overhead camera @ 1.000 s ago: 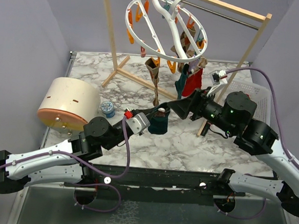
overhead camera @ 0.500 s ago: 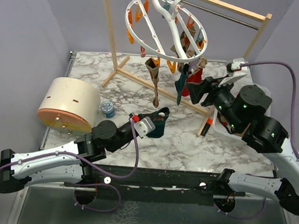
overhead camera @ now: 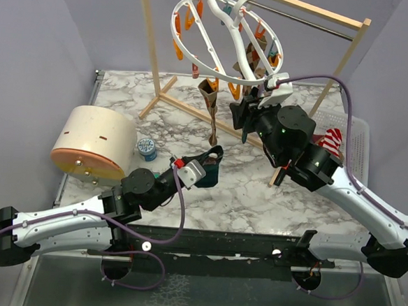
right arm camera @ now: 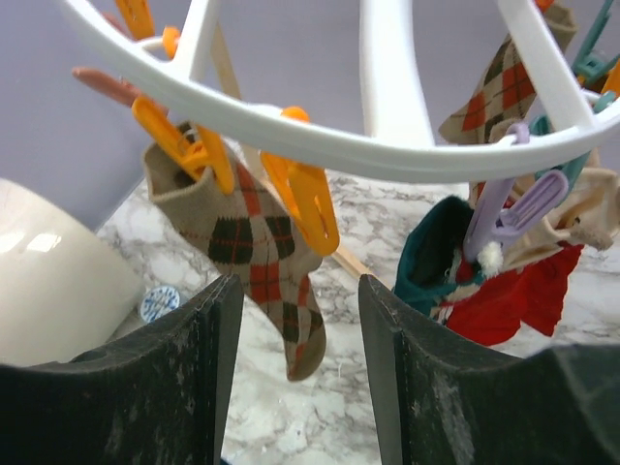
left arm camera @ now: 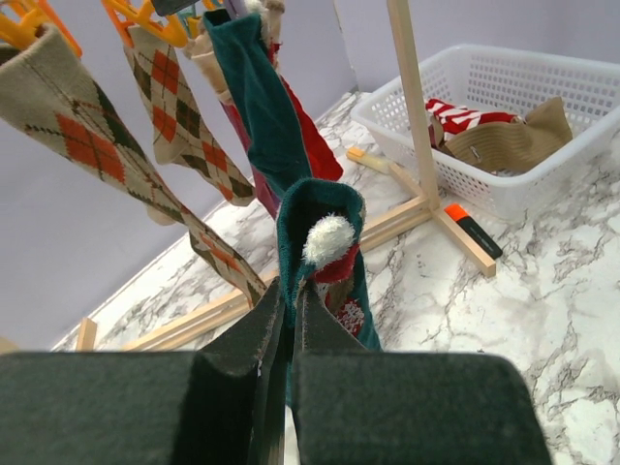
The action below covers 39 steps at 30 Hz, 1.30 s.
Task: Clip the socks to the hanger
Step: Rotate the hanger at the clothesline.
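Observation:
The hanger (overhead camera: 219, 38), a white ring with orange and teal clips, hangs from the wooden rack. Brown argyle socks (overhead camera: 211, 104), a teal sock and a red sock (right arm camera: 513, 291) hang clipped to it. My left gripper (overhead camera: 207, 164) is shut on a dark teal sock (left arm camera: 320, 223) with a red and white pompom figure, held upright above the table below the ring. My right gripper (right arm camera: 300, 281) is open and empty just under the ring (right arm camera: 291, 136), below a free orange clip (right arm camera: 302, 199). It also shows in the top view (overhead camera: 240, 113).
The wooden rack frame (overhead camera: 152, 44) stands at the back. A white basket (overhead camera: 355, 146) at the right holds a red-white striped sock (left arm camera: 475, 116) and a tan one. A cream round container (overhead camera: 96, 145), a small blue tin (overhead camera: 146, 147) and an orange-black marker (left arm camera: 473, 228) lie on the marble.
My right arm has drawn away from the left gripper, and moved back to just under the ring. My left gripper still holds the teal sock, almost in place.

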### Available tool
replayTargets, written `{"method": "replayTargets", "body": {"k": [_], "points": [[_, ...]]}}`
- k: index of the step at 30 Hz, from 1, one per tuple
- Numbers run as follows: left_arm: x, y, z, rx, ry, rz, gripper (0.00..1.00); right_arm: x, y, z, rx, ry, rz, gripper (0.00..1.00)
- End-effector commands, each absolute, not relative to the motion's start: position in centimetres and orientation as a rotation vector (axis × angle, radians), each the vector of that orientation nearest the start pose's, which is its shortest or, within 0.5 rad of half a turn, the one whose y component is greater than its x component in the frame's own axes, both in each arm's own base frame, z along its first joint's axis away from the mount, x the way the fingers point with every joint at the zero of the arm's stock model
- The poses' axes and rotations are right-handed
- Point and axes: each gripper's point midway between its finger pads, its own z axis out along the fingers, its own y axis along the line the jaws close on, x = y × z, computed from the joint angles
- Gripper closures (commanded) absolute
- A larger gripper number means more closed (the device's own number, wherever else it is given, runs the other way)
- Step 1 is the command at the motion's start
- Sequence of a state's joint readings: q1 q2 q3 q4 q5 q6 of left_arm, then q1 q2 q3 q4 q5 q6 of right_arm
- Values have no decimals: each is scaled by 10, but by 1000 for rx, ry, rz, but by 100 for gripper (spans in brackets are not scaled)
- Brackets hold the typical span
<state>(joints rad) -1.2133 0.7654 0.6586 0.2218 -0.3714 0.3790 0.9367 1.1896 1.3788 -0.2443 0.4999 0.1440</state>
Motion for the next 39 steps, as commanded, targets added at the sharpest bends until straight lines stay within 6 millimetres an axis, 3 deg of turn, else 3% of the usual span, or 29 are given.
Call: {"method": "replayTargets", "body": {"k": [1,9,26,31,39], "points": [[184,-258,320,777,1241,-402,100,310,249,425,-126,1537,333,45],[183,-255,315,786,1253,-397,100,342,234,417,-44,1569,342,45],[182,-242,298,766,1300,-388,100,382,158,418,166,1570,328,45],[183,-237,296,755,1310,-379,100,378,146,415,182,1586,326,45],[187,-237,306,767,1287,-331,100,337,150,422,55,1620,425,37]]}}
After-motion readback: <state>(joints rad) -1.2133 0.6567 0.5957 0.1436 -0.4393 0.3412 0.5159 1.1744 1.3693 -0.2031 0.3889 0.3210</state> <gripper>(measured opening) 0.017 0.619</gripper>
